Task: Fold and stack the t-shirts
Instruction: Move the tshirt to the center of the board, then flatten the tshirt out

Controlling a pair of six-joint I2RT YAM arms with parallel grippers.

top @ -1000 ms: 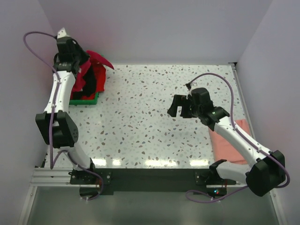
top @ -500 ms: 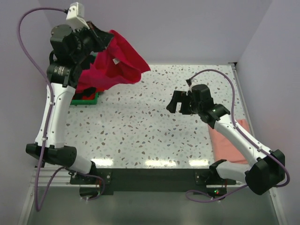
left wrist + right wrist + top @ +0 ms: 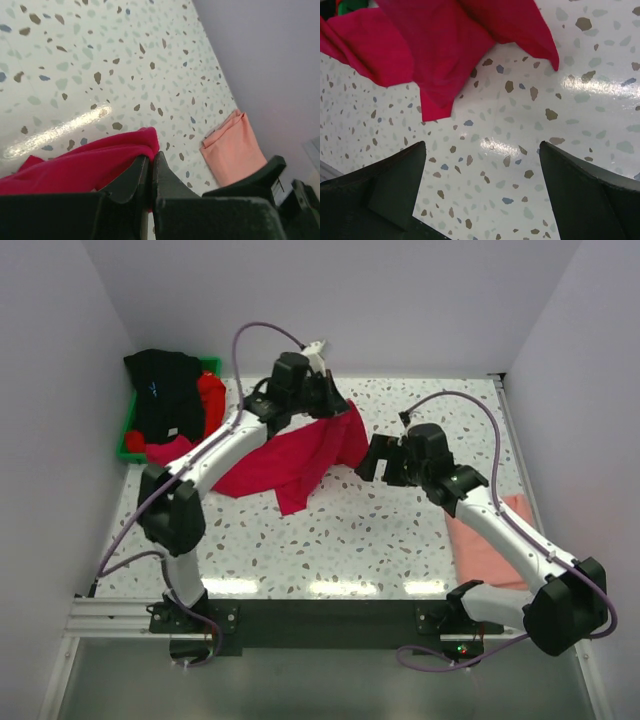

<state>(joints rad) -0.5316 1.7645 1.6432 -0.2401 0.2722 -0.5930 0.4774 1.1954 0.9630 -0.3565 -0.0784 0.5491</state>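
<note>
Over mid-table, the left end effector [image 3: 151, 161] pinches the crimson-pink t-shirt [image 3: 290, 455].

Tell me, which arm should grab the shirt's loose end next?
Probably the right arm: its jaws are open, empty and close beside the crimson shirt, while the left arm has its jaws shut on it.

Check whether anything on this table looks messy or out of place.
Nothing looks damaged. The crimson shirt hangs crumpled from the shut left gripper, trailing across the table. The black shirt and red shirt sit heaped in the green tray at far left. The salmon shirt lies neatly folded at right.
</note>
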